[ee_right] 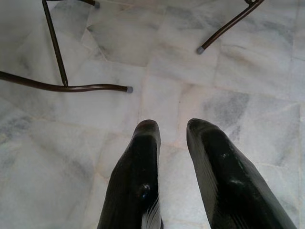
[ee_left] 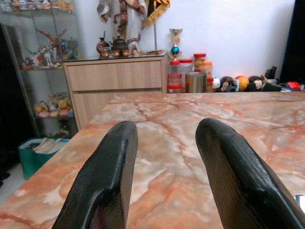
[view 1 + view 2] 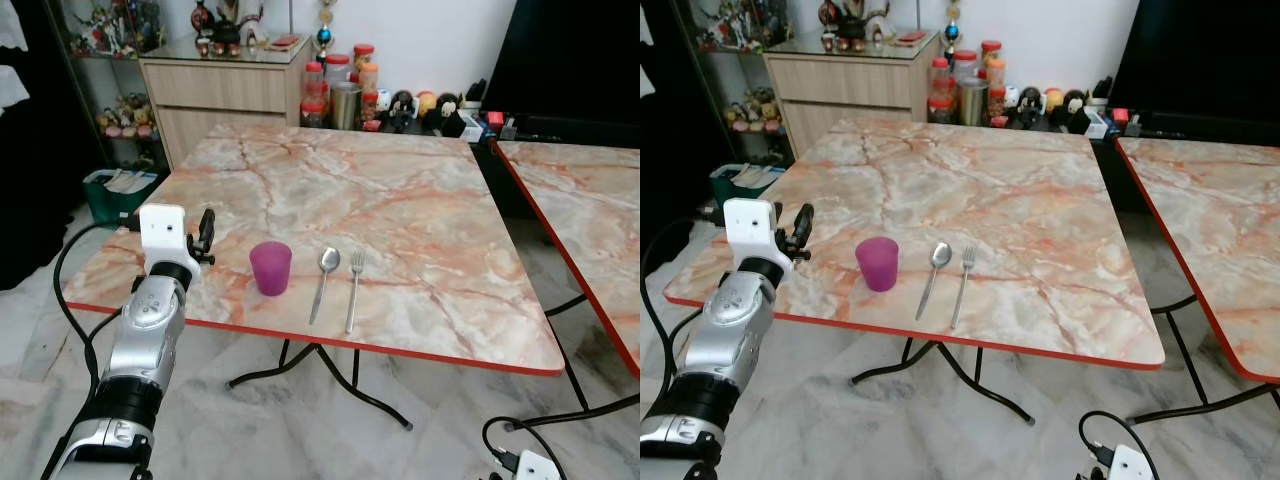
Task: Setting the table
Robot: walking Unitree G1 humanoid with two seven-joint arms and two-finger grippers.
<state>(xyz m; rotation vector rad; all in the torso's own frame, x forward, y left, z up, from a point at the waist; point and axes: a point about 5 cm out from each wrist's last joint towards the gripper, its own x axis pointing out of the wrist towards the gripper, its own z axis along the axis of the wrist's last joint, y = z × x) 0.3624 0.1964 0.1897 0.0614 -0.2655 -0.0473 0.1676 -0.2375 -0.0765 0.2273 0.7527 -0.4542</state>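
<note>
Marble-patterned table with a cup, spoon and fork laid near its front edge; left gripper raised beside them, empty.

The left gripper [image 3: 205, 235] hovers over the table's front left part, to the left of the purple cup [image 3: 270, 267], its two black fingers [image 2: 107, 183] spread apart with nothing between them. The cup stands upright on the orange-veined, red-edged table [image 3: 400, 200]. Just to its right lie a spoon [image 3: 323, 278] and a fork [image 3: 353, 288], side by side and close together, handles pointing toward the front edge. The right gripper [image 1: 171, 138] hangs low over the pale tiled floor [image 1: 238, 71] near the dark metal table legs [image 1: 57, 57], its fingers a narrow gap apart and holding nothing.
</note>
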